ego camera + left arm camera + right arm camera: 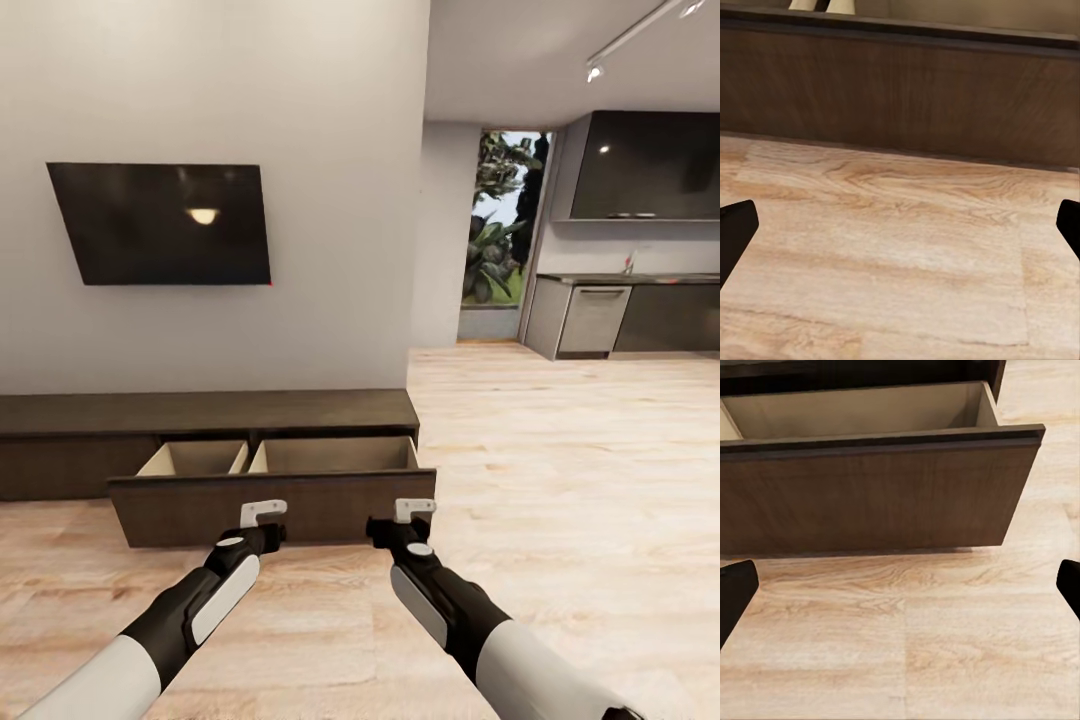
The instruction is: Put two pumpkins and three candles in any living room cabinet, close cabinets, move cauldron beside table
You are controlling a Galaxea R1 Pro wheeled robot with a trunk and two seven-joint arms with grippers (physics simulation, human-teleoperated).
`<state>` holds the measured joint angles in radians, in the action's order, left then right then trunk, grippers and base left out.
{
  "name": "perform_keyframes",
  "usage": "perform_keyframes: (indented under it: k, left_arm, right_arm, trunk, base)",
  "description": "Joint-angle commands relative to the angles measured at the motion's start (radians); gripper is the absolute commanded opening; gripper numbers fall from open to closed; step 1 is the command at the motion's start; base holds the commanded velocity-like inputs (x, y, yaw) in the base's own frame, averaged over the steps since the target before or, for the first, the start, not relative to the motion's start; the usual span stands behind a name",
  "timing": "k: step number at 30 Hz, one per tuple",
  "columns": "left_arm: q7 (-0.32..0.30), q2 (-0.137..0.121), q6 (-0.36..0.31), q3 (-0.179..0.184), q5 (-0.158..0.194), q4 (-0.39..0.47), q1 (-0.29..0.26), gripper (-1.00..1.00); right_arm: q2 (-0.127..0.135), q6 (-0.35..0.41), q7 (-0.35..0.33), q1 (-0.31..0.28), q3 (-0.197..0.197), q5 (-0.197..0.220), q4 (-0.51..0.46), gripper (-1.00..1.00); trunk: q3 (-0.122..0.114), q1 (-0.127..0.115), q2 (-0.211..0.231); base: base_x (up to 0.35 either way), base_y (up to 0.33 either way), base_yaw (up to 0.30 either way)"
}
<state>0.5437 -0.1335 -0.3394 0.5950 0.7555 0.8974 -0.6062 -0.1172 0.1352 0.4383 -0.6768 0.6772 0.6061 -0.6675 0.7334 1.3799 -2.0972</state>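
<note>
Both tools, left tool (pixel 263 513) and right tool (pixel 415 509), jaws spread, holding nothing | cabinet (pixel 210 412) drawer (pixel 272 505) pulled out right ahead, what shows inside looks bare | guessing stowing and closing remain

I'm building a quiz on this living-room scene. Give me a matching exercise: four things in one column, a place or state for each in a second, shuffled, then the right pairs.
Things:
1. drawer
2. television
3. left gripper
4. kitchen units

Places or states:
A. mounted on the grey wall above the cabinet
B. far off at the head view's right, beyond the wood floor
C. pulled out, light wood inside showing
D. open, holding nothing, close before the dark drawer front

Pairs: 1-C, 2-A, 3-D, 4-B
</note>
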Motion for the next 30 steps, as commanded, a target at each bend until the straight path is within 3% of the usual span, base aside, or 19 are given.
perform_keyframes:
  k: [1, 5, 11, 30]
  left_arm:
    - [0.008, -0.001, -0.001, 0.005, 0.006, 0.002, -0.001, 1.00]
    - [0.007, -0.001, -0.001, 0.006, 0.006, 0.003, -0.001, 1.00]
    - [0.007, -0.001, -0.001, 0.006, 0.004, 0.004, -0.001, 1.00]
    - [0.007, -0.001, -0.001, 0.014, 0.004, 0.006, -0.001, 1.00]
  right_arm:
    - [0.001, -0.014, 0.008, -0.001, 0.007, 0.004, 0.001, 1.00]
    - [0.001, -0.042, 0.008, -0.001, 0.026, -0.002, 0.004, 1.00]
    - [0.001, -0.112, 0.009, -0.001, 0.065, -0.043, 0.006, 1.00]
    - [0.000, -0.201, 0.008, -0.001, 0.071, -0.058, 0.141, 1.00]
  trunk:
    - [0.004, 0.004, -0.008]
    - [0.017, 0.019, -0.036]
    - [0.036, 0.042, -0.078]
    - [0.095, 0.115, -0.211]
  base:
    - [0.000, 0.000, 0.000]
    - [0.000, 0.000, 0.000]
    - [0.000, 0.000, 0.000]
    - [0.000, 0.000, 0.000]
